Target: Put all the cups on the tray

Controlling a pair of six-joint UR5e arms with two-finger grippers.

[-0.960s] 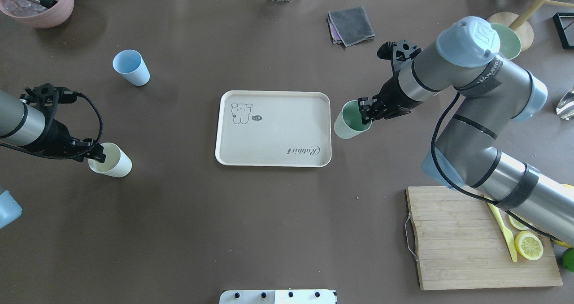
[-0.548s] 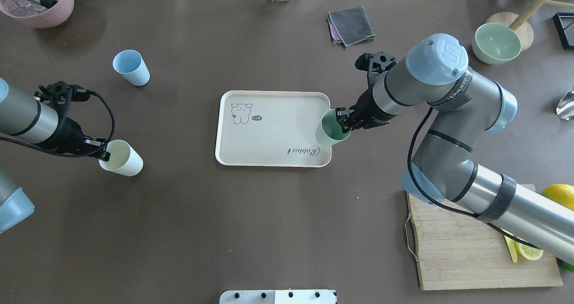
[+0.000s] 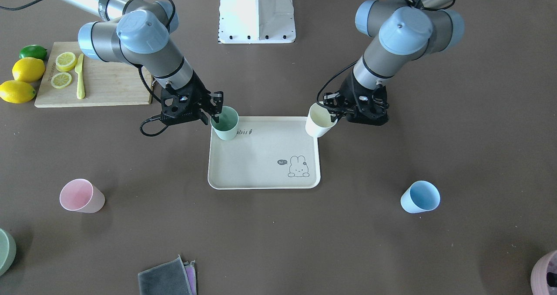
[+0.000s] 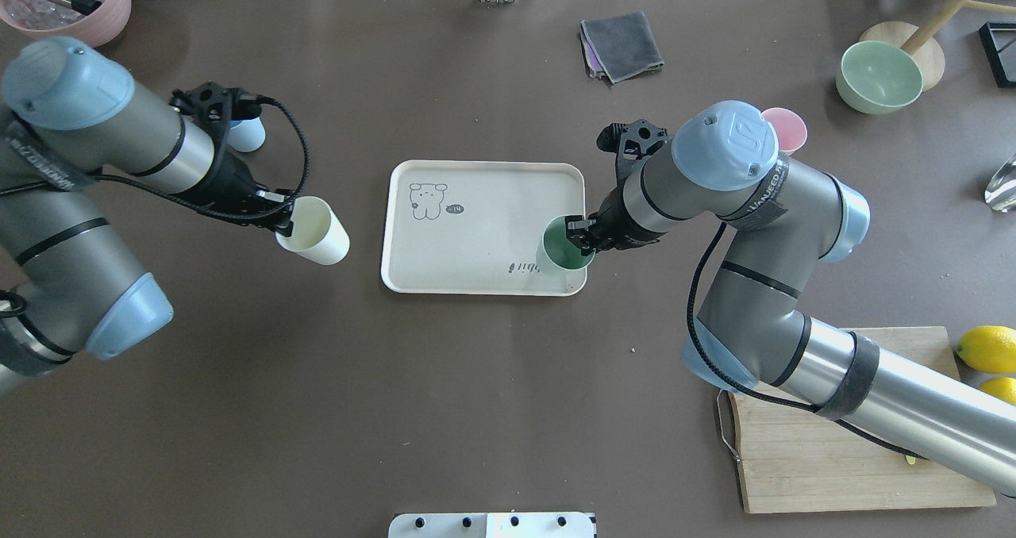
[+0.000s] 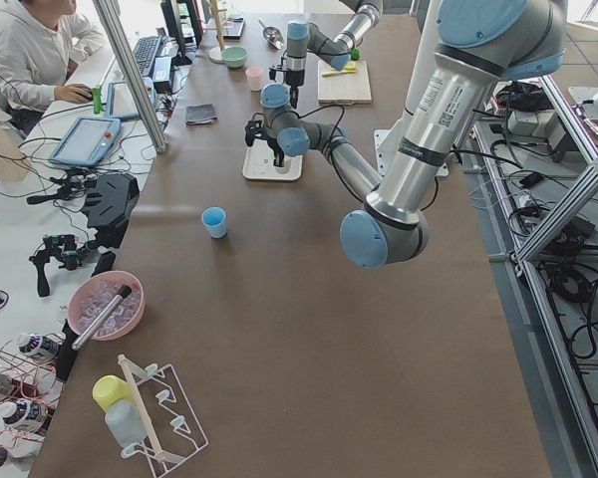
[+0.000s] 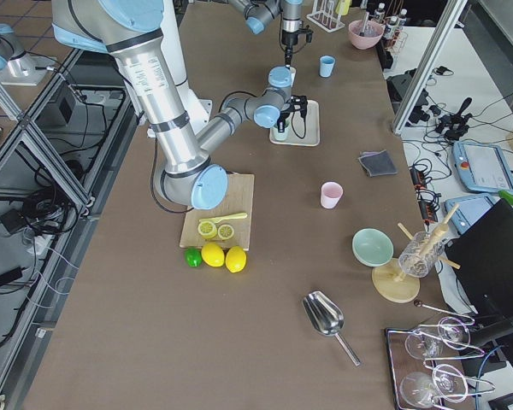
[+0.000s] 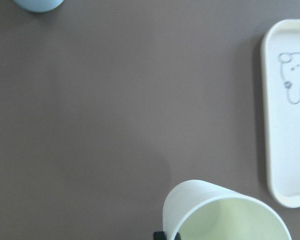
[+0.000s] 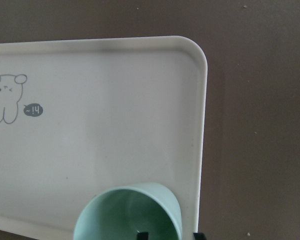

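Observation:
My right gripper [image 4: 578,240] is opening at the rim of the mint green cup [image 4: 565,254], which is upright over the near right corner of the beige tray [image 4: 484,220]. I cannot tell whether the cup touches the tray. My left gripper [image 4: 284,222] is shut on the rim of the cream cup [image 4: 313,241], held just left of the tray. The light blue cup [image 3: 420,196] stands on the table, far left. The pink cup [image 3: 82,195] stands far right, partly hidden by my right arm in the overhead view. The wrist views show the mint cup [image 8: 127,215] and the cream cup [image 7: 225,215].
A wooden cutting board [image 4: 841,443] with lemon slices and a yellow knife lies near right, under my right arm, with lemons [image 3: 26,68] beside it. A grey cloth [image 4: 621,44], a green bowl [image 4: 879,76] and a pink bowl [image 4: 71,2] stand along the far edge.
My right gripper has carried the mint cup left, from beside the tray to over its corner. My left gripper has carried the cream cup right, toward the tray.

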